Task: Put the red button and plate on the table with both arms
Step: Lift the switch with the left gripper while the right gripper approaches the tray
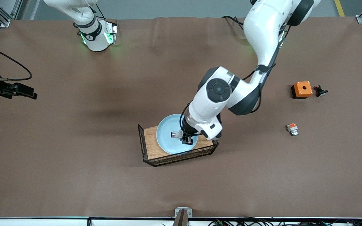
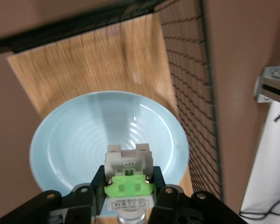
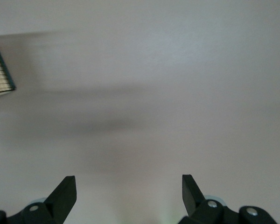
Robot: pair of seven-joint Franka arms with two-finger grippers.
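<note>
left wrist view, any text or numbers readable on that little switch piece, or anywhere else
"12V": on a small white label on the red button, held shut in the left gripper over the plate.
A second label below its green band: print too small to read.
Nothing else legible in any view.

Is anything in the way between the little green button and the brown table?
Yes. The left gripper is shut on the red button over the plate, which sits in the wire-sided tray. The plate and the tray's wooden base are between it and the table.
</note>
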